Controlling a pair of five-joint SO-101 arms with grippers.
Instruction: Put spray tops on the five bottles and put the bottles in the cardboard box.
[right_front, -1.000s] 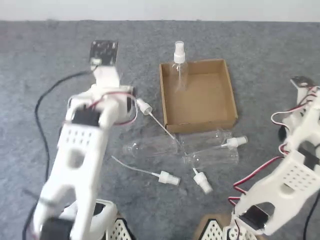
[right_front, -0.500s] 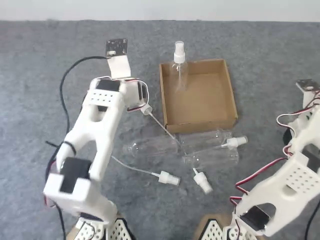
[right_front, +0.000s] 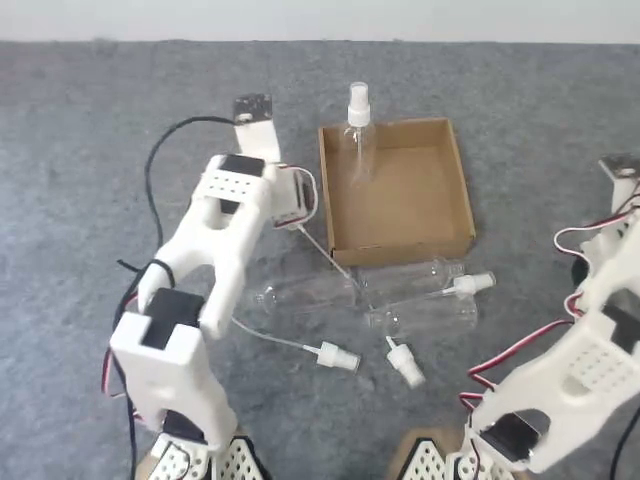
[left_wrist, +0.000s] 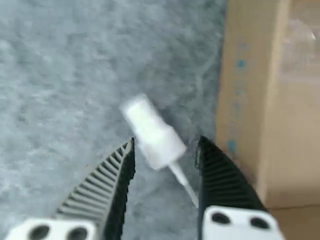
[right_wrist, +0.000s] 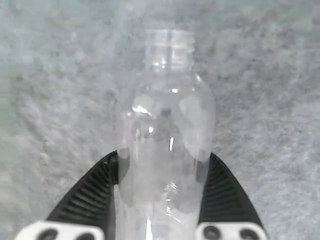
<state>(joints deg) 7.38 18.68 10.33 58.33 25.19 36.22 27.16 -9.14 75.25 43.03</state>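
Left arm's step looks like picking up the spray top (left_wrist: 152, 132) that's lying on the worktop (right_front: 100, 150), just beside the left wall of the cardboard box (right_front: 455, 190). The box sits toward the far edge, about mid-width. The left gripper (left_wrist: 165, 155) has its fingers spread, one on each side of the top, not touching it yet as far as I can tell.

My take on doing this well:
- Close on the fat white head, not the thin dip tube (left_wrist: 182, 182) trailing from it. The tube would probably just flex and slip.
- The finger on the box side is right up near the cardboard, so I'd watch it doesn't snag the wall as it closes.

Meanwhile the right gripper (right_wrist: 162, 165) is clamped around the body of a topless bottle (right_wrist: 165, 120), neck pointing away from the wrist, ready to take a top.

Counts:
- **Bottles:** five. That's one capped bottle (right_front: 358, 130) in the box's far left corner, the one in the right gripper, and three lying bottles (right_front: 300, 292) (right_front: 410, 272) (right_front: 425, 312) between the box and the near edge.
- **Spray tops:** also five. One is on the capped bottle, one is between the left fingers, and three loose tops (right_front: 335, 355) (right_front: 405, 362) (right_front: 470, 285) lie among the lying bottles.
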